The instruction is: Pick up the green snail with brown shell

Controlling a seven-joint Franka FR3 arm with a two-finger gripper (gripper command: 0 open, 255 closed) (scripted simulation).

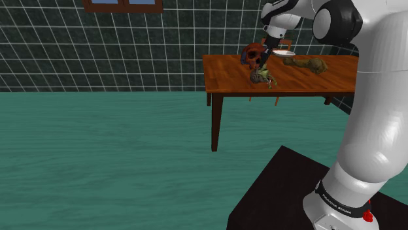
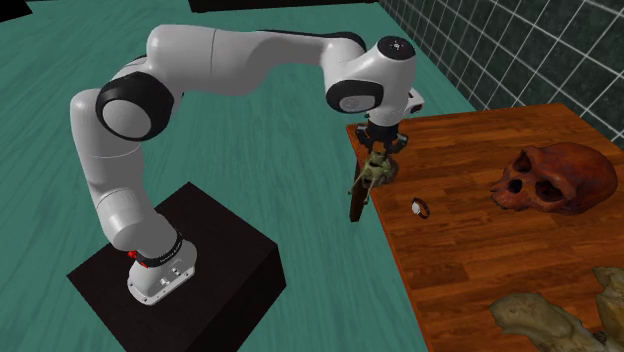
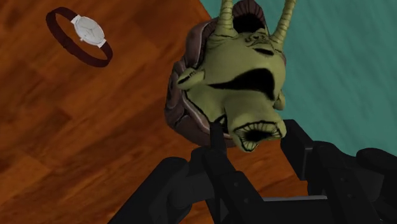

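Observation:
The green snail (image 3: pixel 245 70) has a brown shell and two eye stalks. It sits between my gripper's (image 3: pixel 254 143) black fingers, which close on its lower end. In the shoulder view the snail (image 1: pixel 262 78) is at the wooden table's (image 1: pixel 229 75) front part, right under the gripper (image 1: pixel 264 70). In the second exterior view the snail (image 2: pixel 375 173) is at the table's (image 2: pixel 480 250) edge near a corner, under the gripper (image 2: pixel 377 158). I cannot tell whether it still touches the wood.
A wristwatch (image 3: pixel 79 35) with a dark strap lies on the table beside the snail, also in the second exterior view as the watch (image 2: pixel 420 208). A reddish-brown skull (image 2: pixel 555 178), an olive bone-like object (image 1: pixel 307 64) and a white dish (image 1: pixel 284 52) lie farther back. Teal floor surrounds the table.

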